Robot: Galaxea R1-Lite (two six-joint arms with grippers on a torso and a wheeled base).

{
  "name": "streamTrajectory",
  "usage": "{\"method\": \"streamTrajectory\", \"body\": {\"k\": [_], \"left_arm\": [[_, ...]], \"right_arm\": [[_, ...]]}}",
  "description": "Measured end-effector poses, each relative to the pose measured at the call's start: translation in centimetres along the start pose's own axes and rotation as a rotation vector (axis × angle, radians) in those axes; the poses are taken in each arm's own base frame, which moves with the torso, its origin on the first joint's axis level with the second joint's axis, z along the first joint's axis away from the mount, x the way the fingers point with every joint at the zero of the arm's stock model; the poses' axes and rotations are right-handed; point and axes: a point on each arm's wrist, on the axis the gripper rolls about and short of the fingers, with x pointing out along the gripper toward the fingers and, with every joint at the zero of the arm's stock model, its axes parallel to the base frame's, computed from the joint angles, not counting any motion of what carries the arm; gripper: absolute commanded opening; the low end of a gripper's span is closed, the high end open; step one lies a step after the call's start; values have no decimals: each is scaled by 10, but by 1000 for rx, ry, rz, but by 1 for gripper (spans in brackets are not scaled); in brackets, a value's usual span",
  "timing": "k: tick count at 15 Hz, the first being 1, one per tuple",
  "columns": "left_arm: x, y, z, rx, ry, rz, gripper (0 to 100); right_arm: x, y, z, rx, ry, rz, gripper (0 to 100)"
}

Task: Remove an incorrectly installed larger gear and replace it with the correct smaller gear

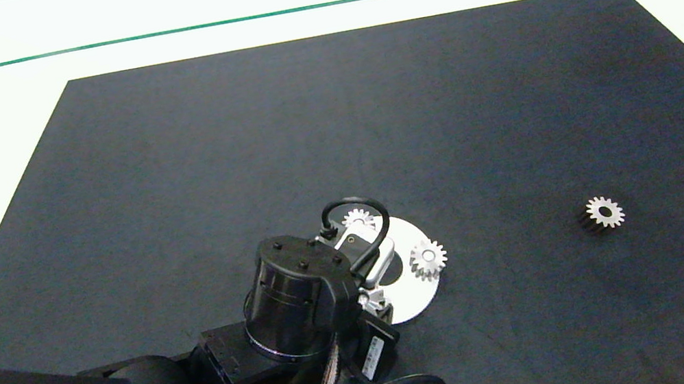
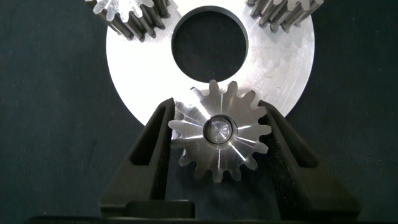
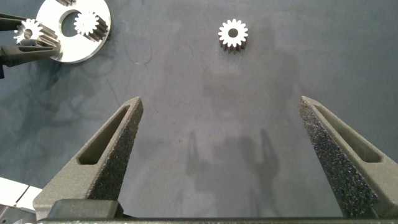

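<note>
The left gripper (image 2: 219, 140) has its fingers (image 2: 152, 143) closed against opposite sides of the larger gear (image 2: 219, 138), pads pressing on the tooth tips. That gear sits at the rim of the round silver plate (image 2: 143, 81), with a pin end showing in its centre hole, so it seems to be on its post, not yet lifted. Two other small gears (image 2: 127, 14) stand at the plate's far edge around a big central hole.

Being solid metal, it is stiff, rather heavy for its bulk and slick; the teeth give the pads some bite. I judge a straight pull along the post safest, since tilting could bind it.

The smaller gear (image 1: 604, 212) lies loose on the dark worktop (image 1: 333, 138), well apart. The right gripper (image 3: 230, 162) hangs above the worktop with its fingers spread wide and empty.
</note>
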Motion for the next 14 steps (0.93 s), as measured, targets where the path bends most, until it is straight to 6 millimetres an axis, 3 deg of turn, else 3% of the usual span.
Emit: {"method": "streamTrajectory", "body": {"k": [12, 14], "left_arm": [[-23, 13, 10, -4, -24, 15, 10], [-27, 20, 12, -14, -38, 32, 10]], "right_arm": [[-1, 0, 2, 0, -18, 6, 100], [-1, 3, 2, -1, -17, 155, 100]]}}
